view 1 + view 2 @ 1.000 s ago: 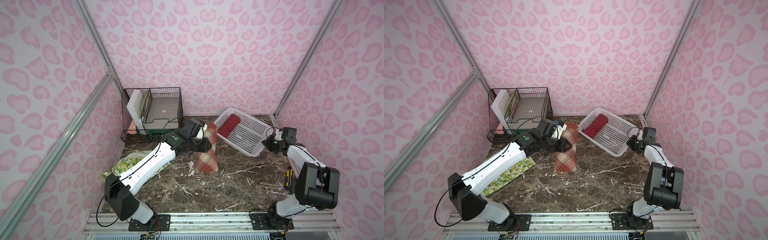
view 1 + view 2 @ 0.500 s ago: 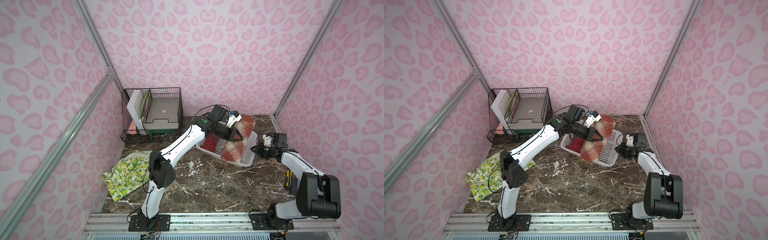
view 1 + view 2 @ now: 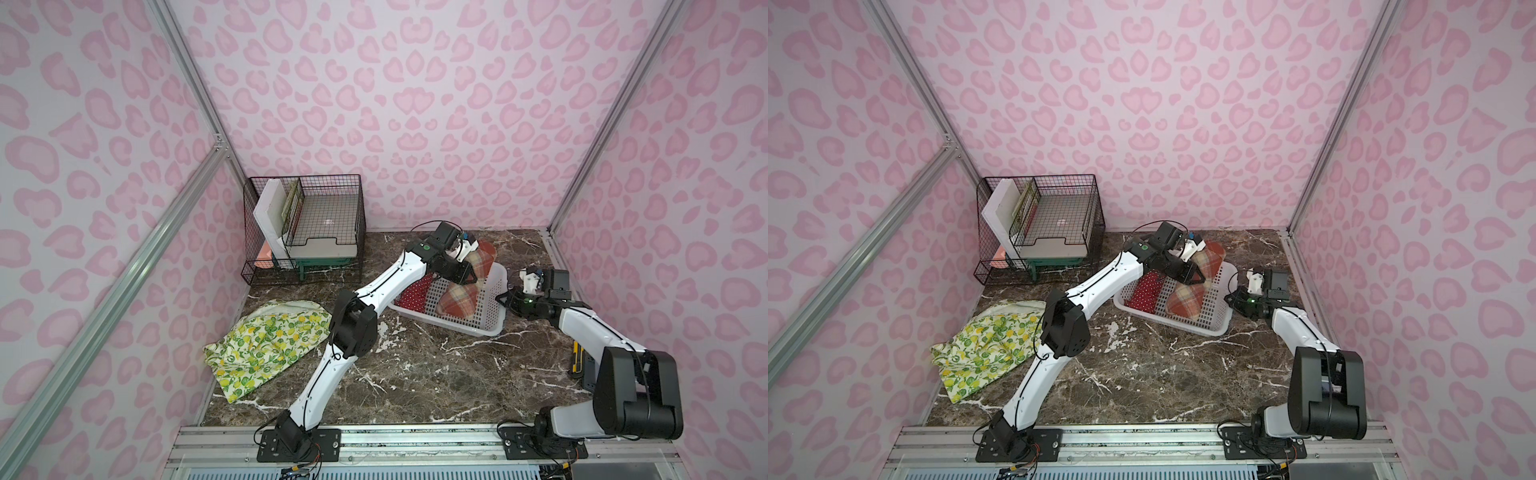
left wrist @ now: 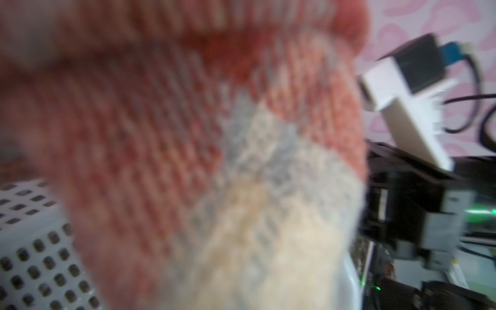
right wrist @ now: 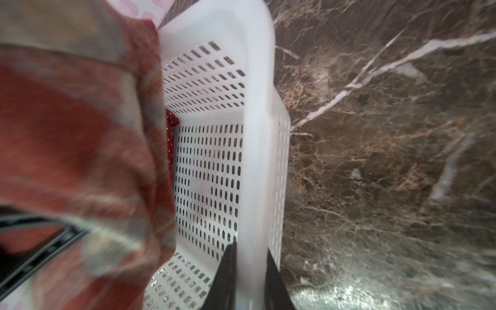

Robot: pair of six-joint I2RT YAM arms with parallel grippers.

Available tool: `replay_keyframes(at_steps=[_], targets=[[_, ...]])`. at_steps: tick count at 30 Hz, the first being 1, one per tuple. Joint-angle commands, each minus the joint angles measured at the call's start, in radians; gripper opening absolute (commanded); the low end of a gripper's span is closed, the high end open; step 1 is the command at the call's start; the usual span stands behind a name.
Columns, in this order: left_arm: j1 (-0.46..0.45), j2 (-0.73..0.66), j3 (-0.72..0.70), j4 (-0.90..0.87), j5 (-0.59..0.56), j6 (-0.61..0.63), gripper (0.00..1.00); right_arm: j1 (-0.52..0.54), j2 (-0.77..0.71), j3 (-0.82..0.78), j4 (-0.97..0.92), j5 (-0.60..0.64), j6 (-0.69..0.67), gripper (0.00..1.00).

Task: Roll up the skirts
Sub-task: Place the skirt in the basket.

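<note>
The rolled rust-red and beige plaid skirt (image 3: 461,293) (image 3: 1187,297) is held slanted above the white basket (image 3: 490,303) (image 3: 1219,309), its far end over the back rim. My left gripper (image 3: 467,274) (image 3: 1196,276) is shut on its middle. The left wrist view is filled by blurred plaid skirt (image 4: 188,161), which hides the jaws. The red polka-dot skirt (image 3: 415,293) (image 3: 1144,293) (image 5: 169,134) lies rolled in the basket. My right gripper (image 3: 505,299) (image 5: 249,281) is shut on the basket rim (image 5: 255,134). The lemon skirt (image 3: 266,345) (image 3: 984,343) lies unrolled on the table's left.
A black wire rack (image 3: 303,224) with white boards and a tray stands at the back left. A yellow and black tool (image 3: 575,357) lies by the right wall. The dark marble table (image 3: 436,374) is walled in on three sides.
My left arm carried the plaid roll from mid-table over and down towards the basket. My right gripper drew the basket forward and to the left. The lemon skirt is now uncovered.
</note>
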Motion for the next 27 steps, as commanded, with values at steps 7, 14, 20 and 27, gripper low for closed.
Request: replay_keyframes(at_steps=[7,14,20,27], targets=[[0.016,0.098,0.027,-0.126,-0.264,-0.008,0.00,0.006,0.000,-0.022,-0.085,0.081,-0.064,0.00],[0.016,0.035,-0.025,-0.290,-0.411,-0.078,0.00,0.004,-0.005,-0.036,-0.076,0.091,-0.062,0.00],[0.018,0.026,-0.110,-0.278,-0.472,-0.054,0.00,0.006,-0.014,-0.032,-0.073,0.092,-0.058,0.00],[0.022,0.073,-0.088,-0.251,-0.491,-0.058,0.00,0.004,-0.021,-0.037,-0.079,0.114,-0.058,0.00]])
